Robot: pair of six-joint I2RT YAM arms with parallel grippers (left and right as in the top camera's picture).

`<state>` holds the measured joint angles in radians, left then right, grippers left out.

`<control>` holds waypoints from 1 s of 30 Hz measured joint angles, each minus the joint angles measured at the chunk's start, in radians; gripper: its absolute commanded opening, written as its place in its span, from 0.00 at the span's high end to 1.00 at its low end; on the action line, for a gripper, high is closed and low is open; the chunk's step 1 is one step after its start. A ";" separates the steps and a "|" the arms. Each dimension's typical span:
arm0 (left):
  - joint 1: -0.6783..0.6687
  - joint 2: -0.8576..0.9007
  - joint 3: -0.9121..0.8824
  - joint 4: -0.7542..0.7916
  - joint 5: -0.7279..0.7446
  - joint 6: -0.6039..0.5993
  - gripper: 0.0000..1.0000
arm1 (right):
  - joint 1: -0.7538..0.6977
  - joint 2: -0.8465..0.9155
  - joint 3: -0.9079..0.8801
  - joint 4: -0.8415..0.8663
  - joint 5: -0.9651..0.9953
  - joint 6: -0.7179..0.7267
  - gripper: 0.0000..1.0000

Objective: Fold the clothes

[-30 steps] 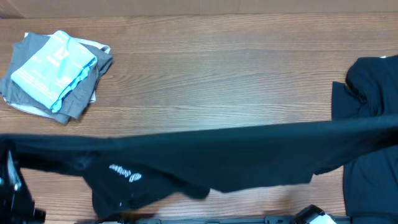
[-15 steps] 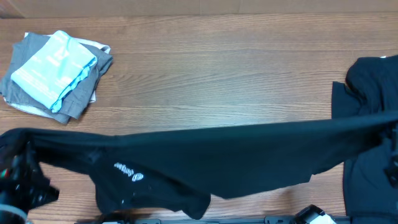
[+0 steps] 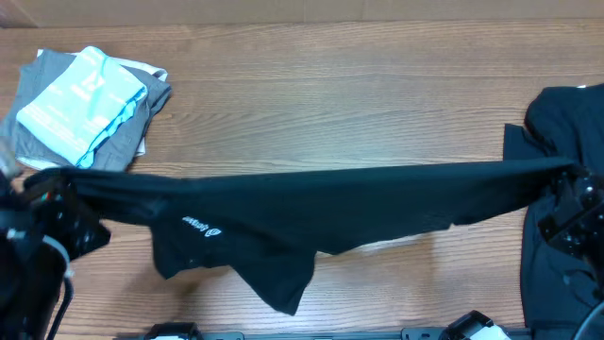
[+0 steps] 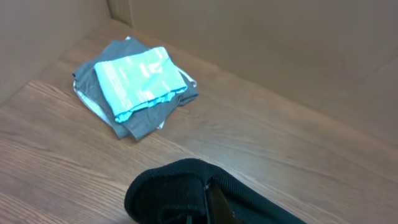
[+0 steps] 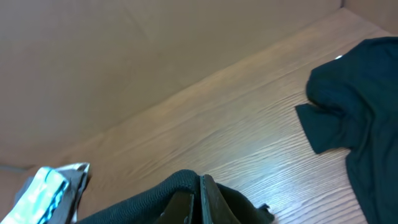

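A black T-shirt [image 3: 311, 203] with small white lettering hangs stretched in a taut band across the front of the table. My left gripper [image 3: 58, 189] is shut on its left end, where black cloth bunches over the fingers [image 4: 214, 202]. At the far right my right gripper [image 3: 566, 179] is shut on the other end, cloth pinched between its fingers [image 5: 211, 196]. The shirt's lower part droops to a point toward the front edge. More black clothes [image 3: 566, 132] lie in a heap at the right, seen as a dark pile [image 5: 354, 118] in the right wrist view.
A folded stack of grey and light-blue garments [image 3: 80, 109] sits at the back left, also visible in the left wrist view as a grey-and-blue stack [image 4: 137, 84]. Bare wooden tabletop [image 3: 330, 104] stretches behind the shirt. Cardboard walls [image 5: 124, 62] enclose the back.
Both grippers have carried the stretched shirt away from the front edge toward the table's middle, and both arms have come further into view. The hanging lower part has swung along.
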<state>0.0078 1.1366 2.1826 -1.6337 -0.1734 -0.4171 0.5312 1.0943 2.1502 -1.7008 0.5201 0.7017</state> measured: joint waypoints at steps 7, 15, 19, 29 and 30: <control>0.000 0.063 -0.035 0.035 0.001 -0.002 0.96 | -0.092 0.024 0.000 0.000 0.002 -0.033 0.97; 0.000 0.066 -0.035 0.050 0.005 -0.002 0.96 | -0.373 0.167 0.000 0.065 -0.185 -0.181 0.97; 0.000 0.066 -0.035 0.060 0.018 -0.002 0.96 | -0.665 0.231 -0.001 0.105 -0.454 -0.320 0.96; -0.002 0.134 -0.092 0.116 0.090 -0.002 0.96 | -0.968 0.470 0.000 0.051 -0.901 -0.531 0.96; -0.003 0.150 -0.110 0.133 0.097 -0.002 0.96 | -0.968 0.500 0.000 0.055 -0.914 -0.539 0.96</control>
<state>0.0044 1.2869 2.0727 -1.5009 -0.0769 -0.4191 -0.4370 1.5948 2.1502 -1.6455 -0.3935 0.1623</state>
